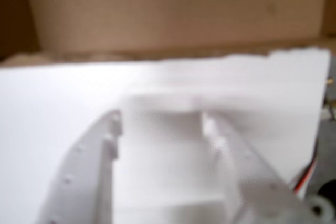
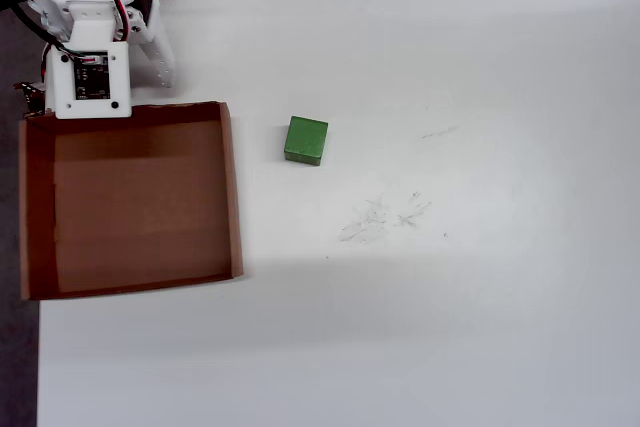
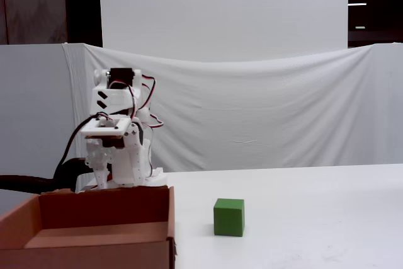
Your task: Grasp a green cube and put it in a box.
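Plain bright-green cube (image 2: 306,140), brown box (image 2: 232,187), white table (image 2: 480,297)

A white table (image 2: 480,67) fills most of the overhead view, with faint grey scuff marks (image 2: 385,217) near its middle and a dark floor strip (image 2: 15,367) along its left edge. In the fixed view a white cloth (image 3: 264,111) hangs behind the table, a white wall panel (image 3: 220,11) rising above it between dark areas.

Matt finishes showing all round

The box (image 2: 231,187) is looking like raw brown cardboard, the green cube (image 2: 305,140) smooth and matt, the counter (image 2: 480,297) showing smooth white, faintly scuffed.
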Motion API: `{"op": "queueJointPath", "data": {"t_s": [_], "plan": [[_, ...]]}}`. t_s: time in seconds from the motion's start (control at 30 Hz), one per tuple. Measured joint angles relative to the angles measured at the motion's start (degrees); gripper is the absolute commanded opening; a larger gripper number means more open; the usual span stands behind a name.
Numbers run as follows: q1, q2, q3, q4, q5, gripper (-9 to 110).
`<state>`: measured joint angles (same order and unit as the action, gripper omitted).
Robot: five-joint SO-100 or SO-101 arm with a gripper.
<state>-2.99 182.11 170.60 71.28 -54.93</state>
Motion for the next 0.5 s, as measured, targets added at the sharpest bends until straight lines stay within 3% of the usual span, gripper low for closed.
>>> {"op": "queueJointPath", "data": {"t_s": [0.5], "plan": [[-0.35, 0.00, 0.00, -0.53, 1.32, 22]]}}
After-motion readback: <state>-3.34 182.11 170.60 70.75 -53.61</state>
